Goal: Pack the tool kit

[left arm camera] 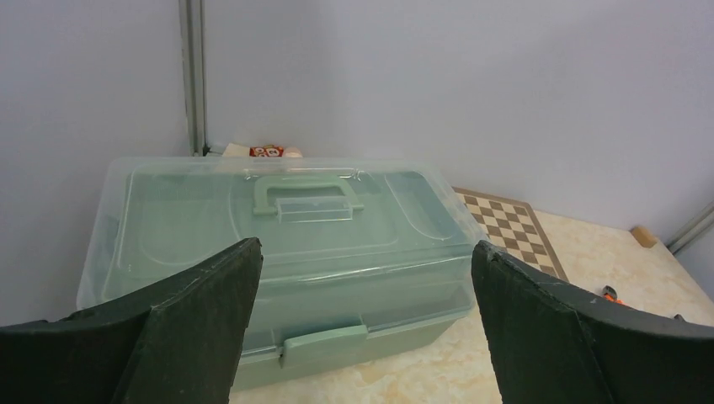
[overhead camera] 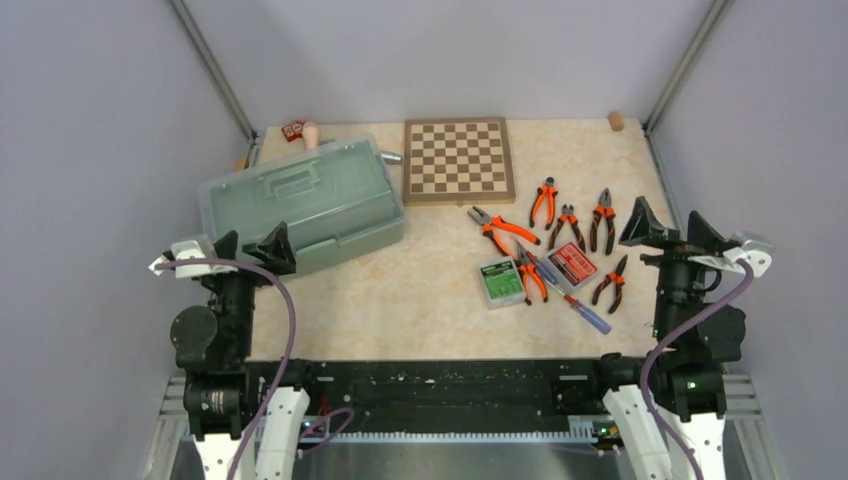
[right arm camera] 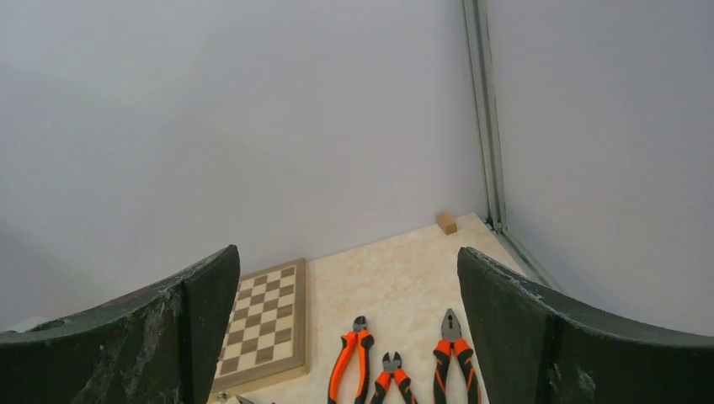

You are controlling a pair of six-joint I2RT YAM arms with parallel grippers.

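While both arms are held well up over the bench, L hand (overhead camera: 250, 248) is released: fingers spread wide, nothing between them, pointed at the toolbox (overhead camera: 300, 205) just beyond. R hand (overhead camera: 675, 232) is likewise spread & empty, up over the right edge of the bench (overhead camera: 420, 310), beside the loose tools. Toolbox sits on the bench's left half, a bit skewed, clear lid (left arm camera: 286, 210) down, front latch (left arm camera: 324, 343) facing L hand; latched or not, can't tell. Rest of the kit lies out on the right half: several orange pliers (overhead camera: 543, 203), green case (overhead camera: 500, 281) & red case (overhead camera: 572, 263) lying flat w/ pliers between them, and a screwdriver (overhead camera: 585, 312) nearest the arms. Chessboard (overhead camera: 459, 160) lies at the far edge, just right of the toolbox. Hammer (overhead camera: 311, 133) is mostly hidden behind the toolbox. Small wood block (overhead camera: 616, 121) sits in the far right corner.
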